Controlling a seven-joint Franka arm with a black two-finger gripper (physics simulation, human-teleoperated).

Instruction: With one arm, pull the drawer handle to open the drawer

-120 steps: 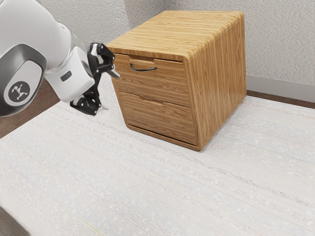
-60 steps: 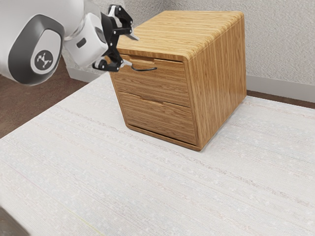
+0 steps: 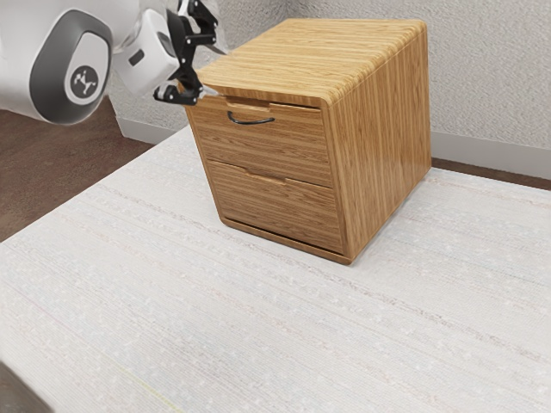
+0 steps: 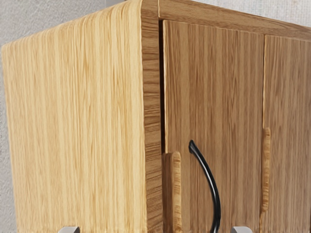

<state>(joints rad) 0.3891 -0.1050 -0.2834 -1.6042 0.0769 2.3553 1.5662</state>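
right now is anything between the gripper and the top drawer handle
Nothing visible does. The gripper is open at the cabinet's top front corner, with only bare drawer front between it and the handle.

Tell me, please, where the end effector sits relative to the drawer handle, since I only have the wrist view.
Observer: In the exterior view the end effector hovers by the top front corner of the cabinet, up and toward that view's left of the handle.
Operator: Is it open?
Observer: Yes, its fingers stand apart and hold nothing.
Operator: Is anything pulled out?
Observer: No, the top drawer looks shut, its front level with the lower drawer.
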